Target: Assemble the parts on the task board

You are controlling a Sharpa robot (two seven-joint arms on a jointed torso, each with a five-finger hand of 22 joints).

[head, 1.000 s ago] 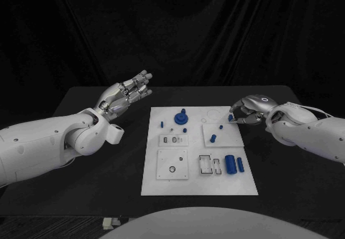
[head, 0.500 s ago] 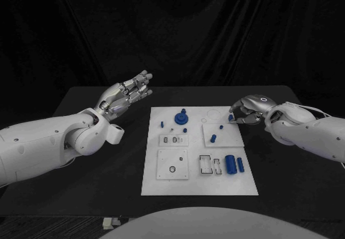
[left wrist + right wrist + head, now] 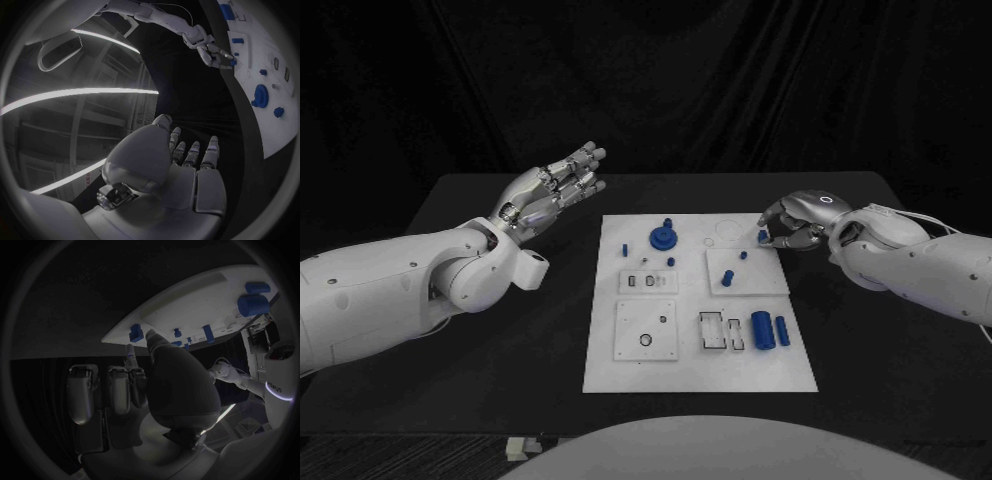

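At the task board [image 3: 700, 305] far right corner, right robot hand [image 3: 792, 224] has barely shifted, reaching around a small blue part [image 3: 762, 237]; left robot hand [image 3: 554, 190] stays released, so no placement yet.

We see a black table [image 3: 488, 350] with a matte, dark top that spreads wide to both sides. Its far edge runs straight across, and its far corners look rounded. Behind it hangs a black curtain [image 3: 704, 80] in soft vertical folds, closing off the whole background. At the table's near edge, toward the left, a few small pale objects [image 3: 519, 448] sit together, too small to identify.
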